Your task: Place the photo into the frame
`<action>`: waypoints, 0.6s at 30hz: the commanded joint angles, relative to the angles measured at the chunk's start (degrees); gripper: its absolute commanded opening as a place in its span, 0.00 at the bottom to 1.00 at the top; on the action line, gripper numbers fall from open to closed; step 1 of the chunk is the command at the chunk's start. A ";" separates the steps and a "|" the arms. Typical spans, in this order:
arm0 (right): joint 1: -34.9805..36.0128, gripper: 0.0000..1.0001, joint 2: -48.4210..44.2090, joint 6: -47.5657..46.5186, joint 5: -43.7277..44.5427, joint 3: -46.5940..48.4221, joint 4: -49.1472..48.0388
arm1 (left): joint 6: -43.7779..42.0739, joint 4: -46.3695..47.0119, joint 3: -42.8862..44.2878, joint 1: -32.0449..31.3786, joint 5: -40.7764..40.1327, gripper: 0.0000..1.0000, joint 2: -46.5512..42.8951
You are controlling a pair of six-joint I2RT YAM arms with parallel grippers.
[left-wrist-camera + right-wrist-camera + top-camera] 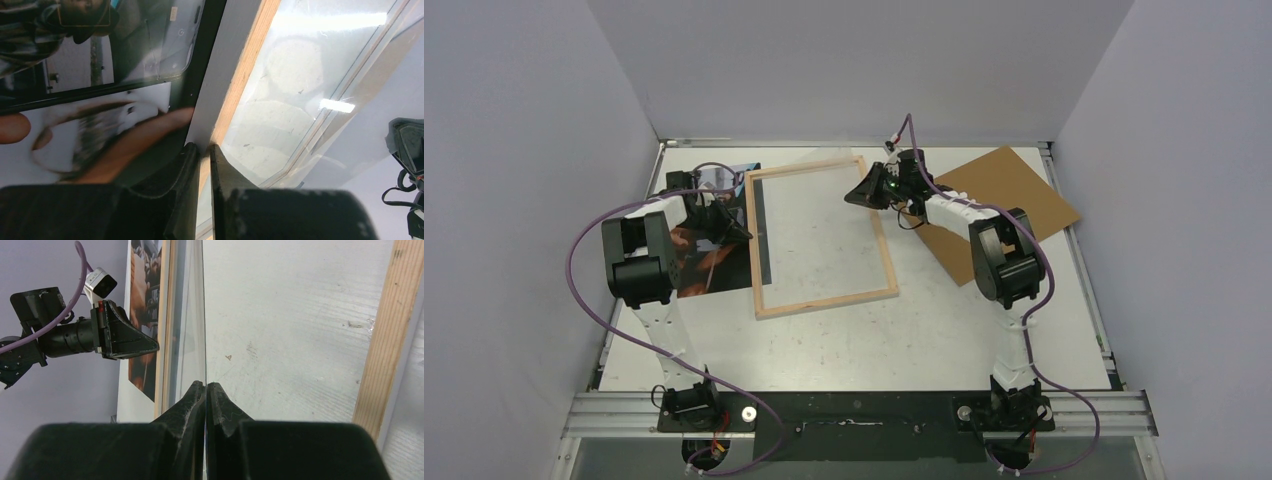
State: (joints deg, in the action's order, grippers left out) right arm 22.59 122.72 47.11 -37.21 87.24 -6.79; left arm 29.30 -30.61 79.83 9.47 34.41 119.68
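No lettering reads anywhere (not even blurred) — the photo included.

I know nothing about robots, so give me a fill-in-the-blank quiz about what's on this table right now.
1. In the overhead view, the photo lies ___ of the frame.
2. The left gripper touches the ___'s edge.
3. The right gripper pinches a clear pane by its thin ___.
4. The brown board lies beside the ___ arm.
Missing words: left; frame; edge; right.
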 commanded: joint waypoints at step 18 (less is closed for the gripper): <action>0.68 0.00 -4.21 -0.09 -4.88 -0.61 -8.29 | -2.51 -1.38 0.56 -0.33 -7.48 0.06 3.93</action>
State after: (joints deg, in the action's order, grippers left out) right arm 22.50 121.01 46.78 -38.74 85.58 -8.54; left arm 29.30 -31.38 80.42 9.47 34.37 119.94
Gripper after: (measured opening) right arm 0.031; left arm 0.093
